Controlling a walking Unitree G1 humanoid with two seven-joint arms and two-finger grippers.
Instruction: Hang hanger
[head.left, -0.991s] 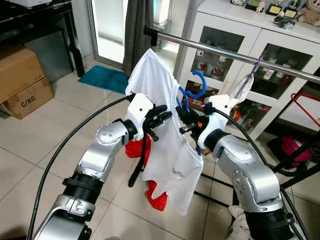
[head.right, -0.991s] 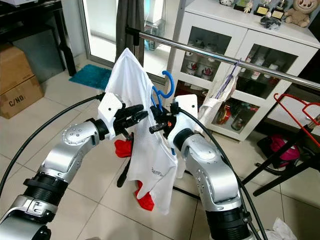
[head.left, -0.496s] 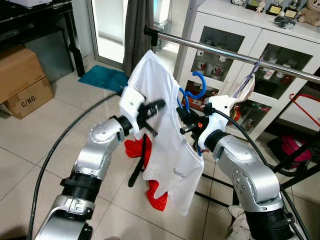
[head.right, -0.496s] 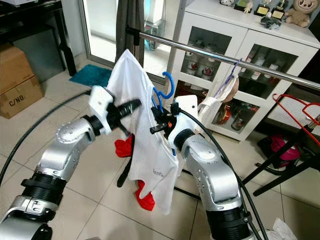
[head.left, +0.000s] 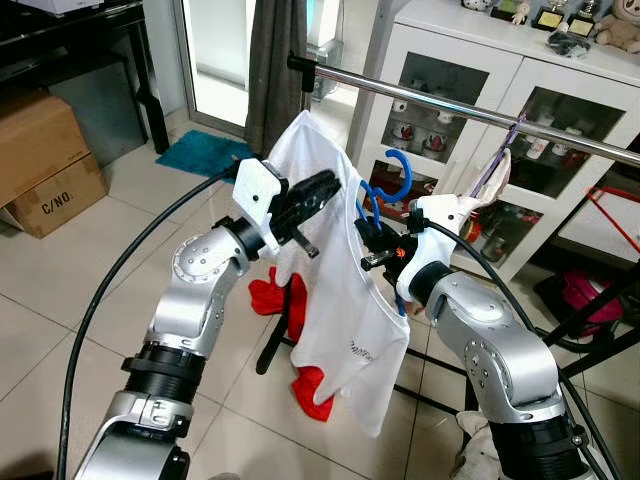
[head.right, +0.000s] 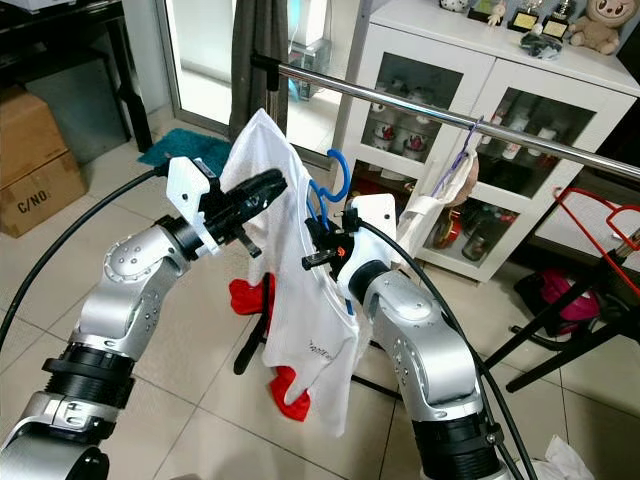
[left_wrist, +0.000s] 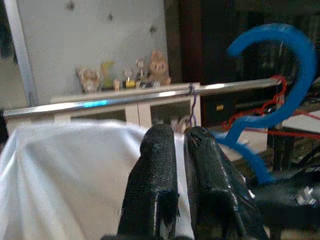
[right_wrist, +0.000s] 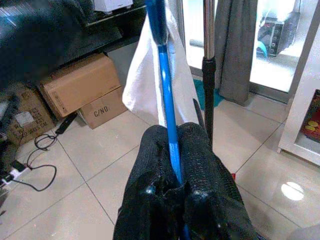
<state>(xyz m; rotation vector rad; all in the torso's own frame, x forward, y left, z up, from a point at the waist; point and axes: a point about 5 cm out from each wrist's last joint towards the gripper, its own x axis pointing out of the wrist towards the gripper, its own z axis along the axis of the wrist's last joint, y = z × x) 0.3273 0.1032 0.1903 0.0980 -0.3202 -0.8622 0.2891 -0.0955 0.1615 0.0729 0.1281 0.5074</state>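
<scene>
Up close, the right gripper (right_wrist: 172, 150) has its jaws clenched on the blue hanger (right_wrist: 166, 95), the plastic stem running out between the two black fingers (right_wrist: 152, 165). From the head camera that gripper (head.left: 372, 238) sits in front of the robot's chest, with the hanger's hook (head.left: 395, 170) curling up just above it and still below the metal rail (head.left: 470, 112), not touching it. A white T-shirt (head.left: 340, 290) drapes from the hanger and hangs down between the two arms.

The left gripper (left_wrist: 176, 137) has its jaws pressed together with nothing seen between them, the tips lying against the top of the white cloth near the shirt's shoulder; in the left eye view it (head.left: 318, 188) points toward the hanger from the robot's left.

Below the shirt a red garment (head.left: 290, 300) lies on the tiled floor (head.left: 60, 290). Behind the rail stands a white glass-front cabinet (head.left: 540, 90). A cardboard box (head.left: 45, 160) sits on the floor to the left, near a teal mat (head.left: 210, 158).
</scene>
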